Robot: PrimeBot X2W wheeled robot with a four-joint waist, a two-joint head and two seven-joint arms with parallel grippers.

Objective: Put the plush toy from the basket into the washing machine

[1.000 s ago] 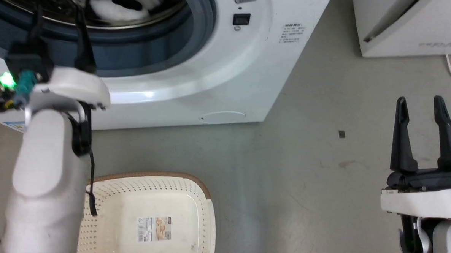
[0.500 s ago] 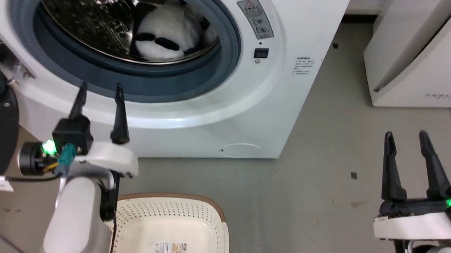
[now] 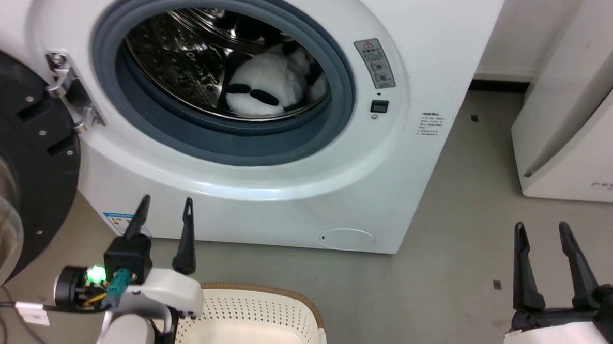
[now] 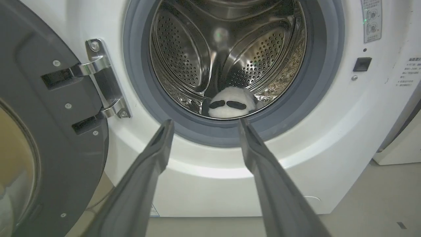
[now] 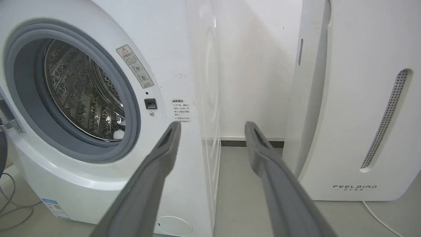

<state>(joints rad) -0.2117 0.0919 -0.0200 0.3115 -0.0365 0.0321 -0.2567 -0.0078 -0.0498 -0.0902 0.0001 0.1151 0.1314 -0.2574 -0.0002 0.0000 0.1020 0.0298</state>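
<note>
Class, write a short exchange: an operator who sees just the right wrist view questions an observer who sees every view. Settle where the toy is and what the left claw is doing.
Operator: My view shows the washer. Where is the toy?
Observer: It lies inside the drum, at the bottom near the front.
Operator: Is the left claw holding anything?
Observer: No. It is open and empty, outside the washer, with its fingers aimed at the porthole.
</note>
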